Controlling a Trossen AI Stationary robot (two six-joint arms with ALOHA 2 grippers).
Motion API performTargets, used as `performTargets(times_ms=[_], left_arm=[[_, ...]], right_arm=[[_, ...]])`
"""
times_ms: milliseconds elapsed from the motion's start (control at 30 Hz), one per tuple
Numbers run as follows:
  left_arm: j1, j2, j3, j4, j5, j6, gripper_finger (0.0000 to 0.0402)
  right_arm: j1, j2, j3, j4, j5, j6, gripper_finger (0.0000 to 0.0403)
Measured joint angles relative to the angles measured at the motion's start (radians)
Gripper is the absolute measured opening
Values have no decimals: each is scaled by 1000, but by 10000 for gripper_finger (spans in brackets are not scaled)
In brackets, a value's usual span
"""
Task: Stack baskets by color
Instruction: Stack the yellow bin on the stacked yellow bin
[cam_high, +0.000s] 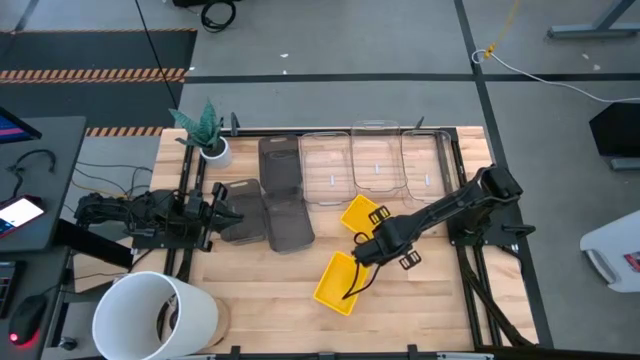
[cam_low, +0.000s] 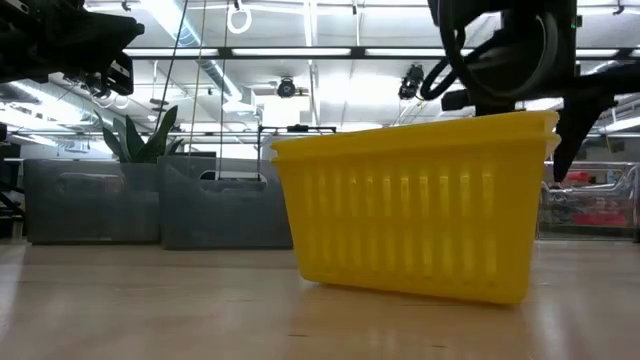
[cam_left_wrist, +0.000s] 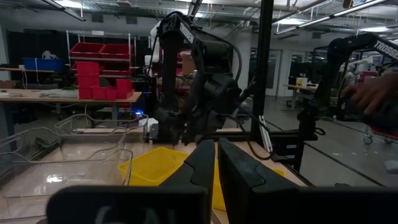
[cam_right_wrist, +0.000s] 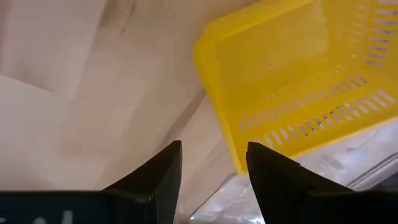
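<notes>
Right gripper (cam_high: 362, 250) released, spread above back yellow basket (cam_high: 338, 282); left gripper (cam_high: 228, 208) clenched empty beside grey baskets (cam_high: 283, 222).

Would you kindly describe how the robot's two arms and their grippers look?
Both arms are dark, nearly black, built of jointed segments. The left arm and right arm carry black cables along them. The left gripper and right gripper each have two flat, dark, tapering fingers. No markings are legible on them.

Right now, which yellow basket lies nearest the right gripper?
The back yellow basket, near the clear baskets; the right gripper hovers at its rim. The other yellow basket lies nearer the front.
</notes>
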Motion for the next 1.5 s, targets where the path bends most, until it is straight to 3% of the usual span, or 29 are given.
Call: performTargets(times_ms=[400, 900, 1000, 1233, 1500], left_arm=[[0, 0, 0, 0, 0, 0, 34], [0, 0, 0, 0, 0, 0, 38], [0, 0, 0, 0, 0, 0, 38], [0, 0, 0, 0, 0, 0, 35], [0, 0, 0, 0, 0, 0, 32]], right_arm=[[-35, 0, -128, 206, -2, -30, 169], [4, 0, -111, 318, -136, 92, 30], [11, 0, -73, 310, -164, 180, 9], [27, 0, 54, 279, -249, 535, 19], [36, 1, 280, 104, -343, 937, 13]])
